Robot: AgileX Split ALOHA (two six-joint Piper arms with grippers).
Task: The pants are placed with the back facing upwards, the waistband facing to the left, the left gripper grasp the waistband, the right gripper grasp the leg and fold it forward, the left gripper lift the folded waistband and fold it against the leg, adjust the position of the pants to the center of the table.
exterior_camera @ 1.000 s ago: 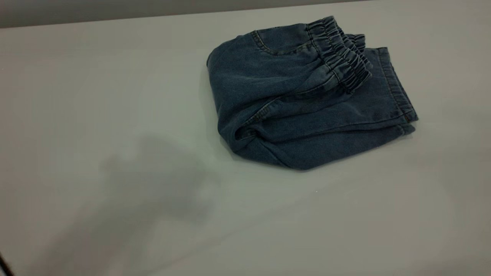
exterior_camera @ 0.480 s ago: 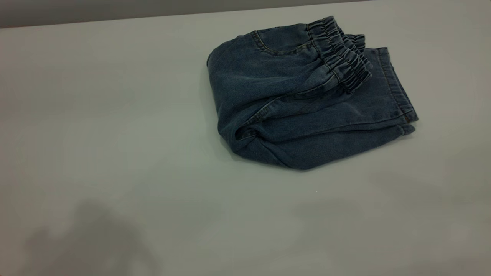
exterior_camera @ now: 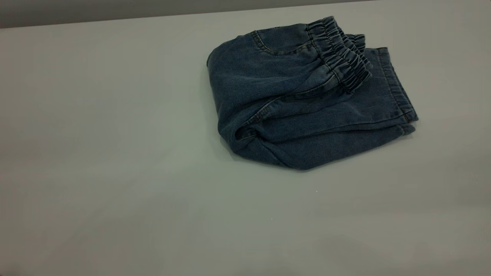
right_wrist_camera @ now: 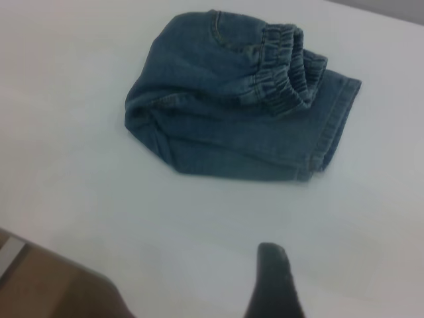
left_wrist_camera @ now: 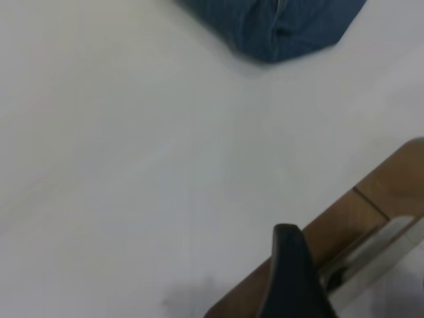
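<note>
Folded pants lie well apart from both grippers, whose grip state is unclear

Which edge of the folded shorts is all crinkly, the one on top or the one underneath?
The top one: the waistband is the gathered, ruffled band lying on the folded shorts. The leg hem sticking out beneath it is flat, with straight stitching.
</note>
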